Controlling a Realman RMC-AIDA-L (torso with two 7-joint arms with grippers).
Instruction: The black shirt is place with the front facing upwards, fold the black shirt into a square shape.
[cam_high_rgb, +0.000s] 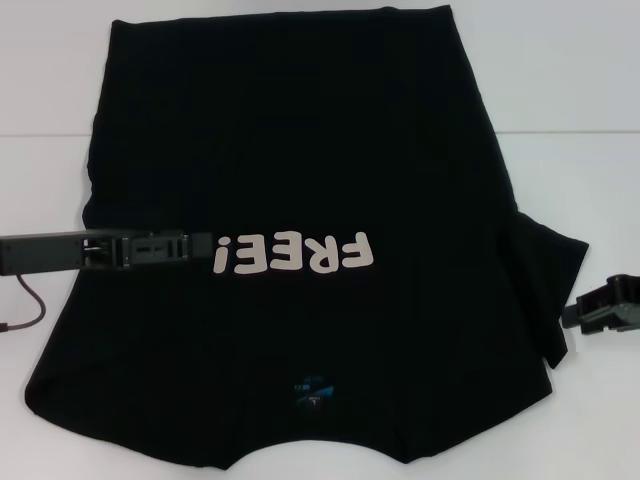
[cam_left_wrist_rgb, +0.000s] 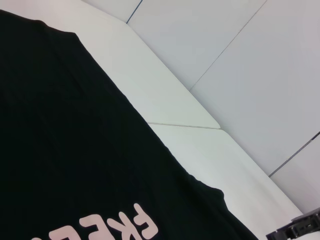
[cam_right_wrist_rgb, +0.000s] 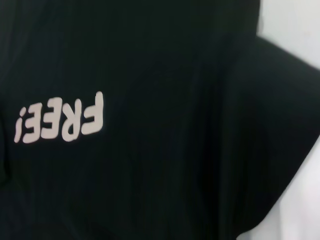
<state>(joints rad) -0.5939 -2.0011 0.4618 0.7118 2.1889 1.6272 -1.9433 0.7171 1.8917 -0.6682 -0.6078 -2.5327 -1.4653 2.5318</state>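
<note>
The black shirt (cam_high_rgb: 300, 180) lies spread face-up over most of the white table (cam_high_rgb: 570, 90), collar toward the near edge, hem toward the far edge, its "FREE!" lettering (cam_high_rgb: 292, 254) across the middle. The left gripper (cam_high_rgb: 195, 245) reaches in low over the cloth, its tip just beside the lettering; whether its fingers are wide or closed I cannot tell. The right gripper (cam_high_rgb: 575, 312) sits near the table's right edge, just beside the right sleeve (cam_high_rgb: 545, 270); its fingers are equally unclear. The fabric looks soft, light and floppy, so it will likely drape and wrinkle. The sleeve edges seem the best places to pinch.
</note>
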